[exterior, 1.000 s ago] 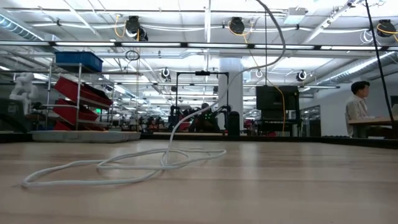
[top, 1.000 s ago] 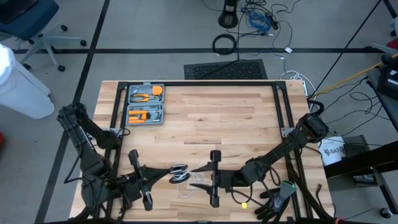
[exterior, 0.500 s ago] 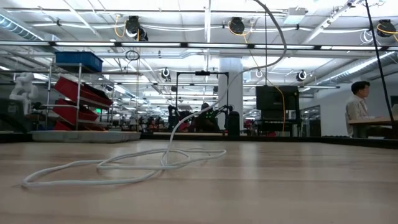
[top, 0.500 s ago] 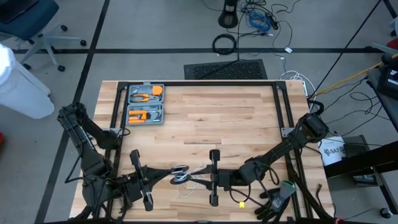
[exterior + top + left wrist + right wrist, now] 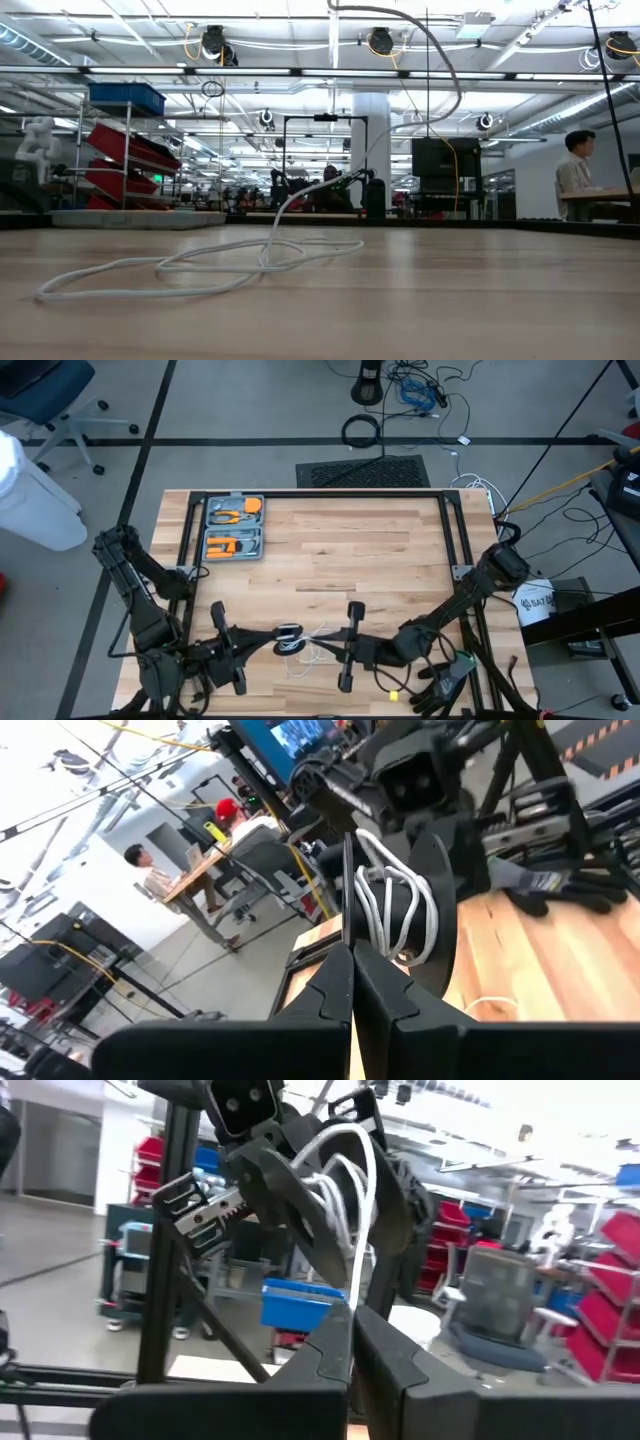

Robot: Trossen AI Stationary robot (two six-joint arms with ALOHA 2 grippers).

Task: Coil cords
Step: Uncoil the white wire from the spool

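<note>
Right hand [image 5: 335,650] pinched tight on the white cord [image 5: 318,632], near the tabletop's [image 5: 380,550] front edge. Left hand [image 5: 262,647] clamped shut on the reel [image 5: 288,632], holding it up off the wood with a few turns wound on, so it looks set for winding. Cord runs from the reel straight into the right hand's fingers, just beside it. Slack lies looped on the tabletop below, between the two hands

white cord [image 5: 200,265] — upper end off-frame
</note>
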